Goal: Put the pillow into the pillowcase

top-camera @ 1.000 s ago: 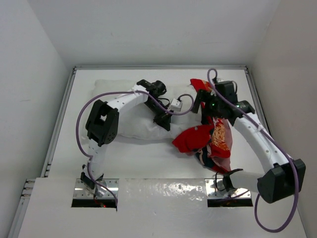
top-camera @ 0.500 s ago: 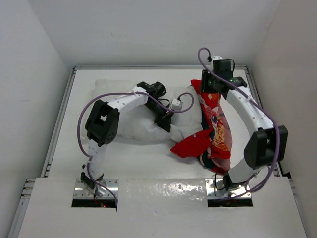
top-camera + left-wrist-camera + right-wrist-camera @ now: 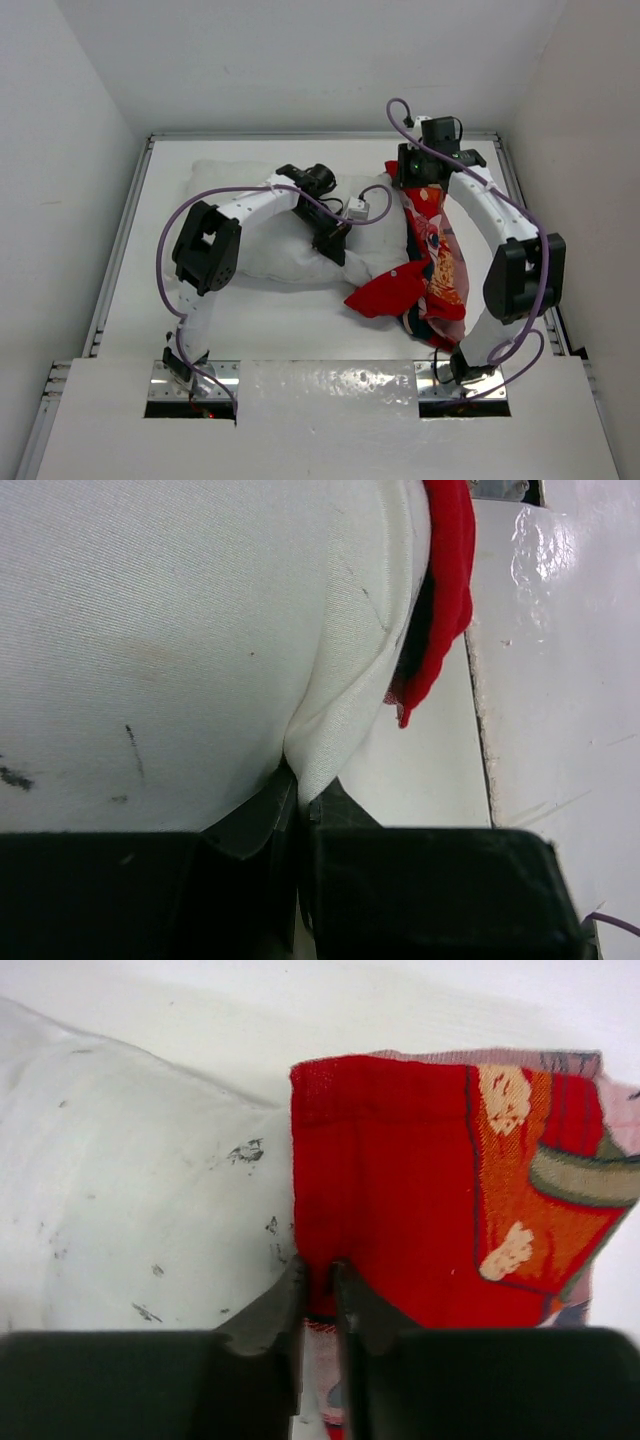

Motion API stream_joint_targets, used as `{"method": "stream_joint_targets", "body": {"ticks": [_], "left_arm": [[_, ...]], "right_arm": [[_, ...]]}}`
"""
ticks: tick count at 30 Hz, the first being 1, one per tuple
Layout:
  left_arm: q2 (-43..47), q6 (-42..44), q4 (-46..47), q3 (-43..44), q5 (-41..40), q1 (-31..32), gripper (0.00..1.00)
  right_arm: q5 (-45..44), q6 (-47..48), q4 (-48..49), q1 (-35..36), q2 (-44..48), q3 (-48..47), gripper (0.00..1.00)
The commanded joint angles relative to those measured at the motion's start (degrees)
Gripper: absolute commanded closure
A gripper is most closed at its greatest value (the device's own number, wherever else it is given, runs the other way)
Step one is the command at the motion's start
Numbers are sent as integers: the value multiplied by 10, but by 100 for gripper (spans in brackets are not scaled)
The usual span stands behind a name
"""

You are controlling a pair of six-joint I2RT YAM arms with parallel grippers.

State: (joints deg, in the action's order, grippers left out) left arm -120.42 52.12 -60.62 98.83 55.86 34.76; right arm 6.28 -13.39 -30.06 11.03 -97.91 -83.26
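Viewing from the top camera first: the pillow (image 3: 265, 250) lies across the left and middle of the table (image 3: 300, 320), almost all of it bare white. The pillowcase (image 3: 435, 260) is bunched in a long red heap just beside the pillow's right end, running from the far side toward the near edge. The left gripper (image 3: 335, 245) sits on the pillow's near-right part. The right gripper (image 3: 410, 180) is at the far end of the case.

Left wrist view: the jaws are fully together, pinching a fold of the pillow (image 3: 180, 630) fabric between the fingertips (image 3: 285, 805). A red edge of the pillowcase (image 3: 445, 590) lies against the pillow's end, with a dark gap under it. Whether the pillow's corner is inside that gap cannot be told.

Right wrist view: the fingers (image 3: 275, 1310) are drawn nearly closed, with the hemmed corner of the pillowcase (image 3: 390, 1190) between them. It reads as a grip on the cloth. The pillow (image 3: 140, 1180) touches the case on its left.

Progress, as a judgement: both pieces are gripped and brought side by side, and insertion is barely begun at best. The opening needs spreading, then the case must be drawn over the whole pillow.
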Motion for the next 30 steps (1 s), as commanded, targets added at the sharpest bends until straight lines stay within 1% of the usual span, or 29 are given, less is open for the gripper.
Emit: {"method": "stream_joint_targets", "body": {"ticks": [1, 2, 3, 4, 5, 6, 7, 8, 9, 10, 11, 12, 13, 14, 15, 16, 17, 18, 19, 20, 21, 22, 24, 27, 28, 29, 30], "left_arm": [[4, -4, -11, 15, -8, 1, 100], [4, -5, -13, 24, -10, 1, 100], [5, -4, -20, 31, -12, 1, 99], [5, -3, -26, 39, -14, 1, 96], [5, -3, -34, 67, -18, 1, 91], [5, -3, -52, 87, -28, 1, 77], [5, -4, -62, 108, -33, 0, 67], [5, -5, -70, 155, -38, 0, 59], [7, -9, -79, 180, -42, -2, 47], [9, -26, -78, 202, -43, -5, 40], [10, -39, -74, 244, -43, -7, 32], [12, -57, -47, 261, -43, -16, 19], [14, -106, -22, 270, -47, -21, 13], [17, -132, 6, 272, -58, -23, 11], [16, -153, 65, 267, -105, -26, 7], [15, -180, 94, 258, -135, -25, 6], [9, -190, 121, 231, -167, -25, 5], [2, -192, 161, 213, -217, -27, 3], [-7, -189, 171, 213, -238, -27, 2], [-37, -186, 169, 218, -255, -27, 1], [-56, -184, 162, 231, -287, -26, 0], [-86, -185, 157, 253, -299, -27, 0], [-104, -189, 170, 260, -339, -27, 0], [-99, -199, 241, 219, -357, -25, 1], [-97, -194, 253, 203, -356, -24, 7], [-96, -192, 251, 201, -349, -22, 53], [-95, -191, 243, 202, -325, -21, 82]], "right_arm": [[15, -2, 4, 1, -18, -3, 87], [16, -3, -4, 1, -28, -10, 96], [24, -3, -9, 1, -32, -15, 100], [31, -8, -10, 1, -33, -17, 100], [36, -10, -4, 1, -27, -13, 100], [40, -22, 6, 1, -21, -6, 100], [41, -29, 19, 1, -14, 3, 100], [41, -36, 39, 1, -7, 19, 100], [41, -45, 47, 1, 4, 26, 100], [41, -50, 59, 1, 9, 32, 100], [42, -53, 63, 1, 12, 41, 100], [43, -57, 68, 1, 16, 44, 100], [43, -63, 71, 1, 18, 47, 100], [47, -67, 76, 2, 18, 50, 100], [50, -70, 77, 1, 18, 50, 100], [51, -76, 79, 1, 18, 49, 100], [53, -80, 82, 2, 18, 46, 100], [53, -83, 84, 2, 20, 45, 100], [53, -84, 84, 1, 21, 43, 100], [53, -86, 84, 2, 21, 40, 100], [53, -87, 84, 2, 22, 38, 100], [53, -88, 82, 2, 24, 33, 100], [54, -91, 84, 2, 25, 30, 100], [61, -98, 85, 3, 24, 28, 100], [64, -101, 86, 3, 25, 27, 100], [63, -104, 85, 3, 26, 23, 100], [63, -111, 87, 4, 29, 21, 100]]}}
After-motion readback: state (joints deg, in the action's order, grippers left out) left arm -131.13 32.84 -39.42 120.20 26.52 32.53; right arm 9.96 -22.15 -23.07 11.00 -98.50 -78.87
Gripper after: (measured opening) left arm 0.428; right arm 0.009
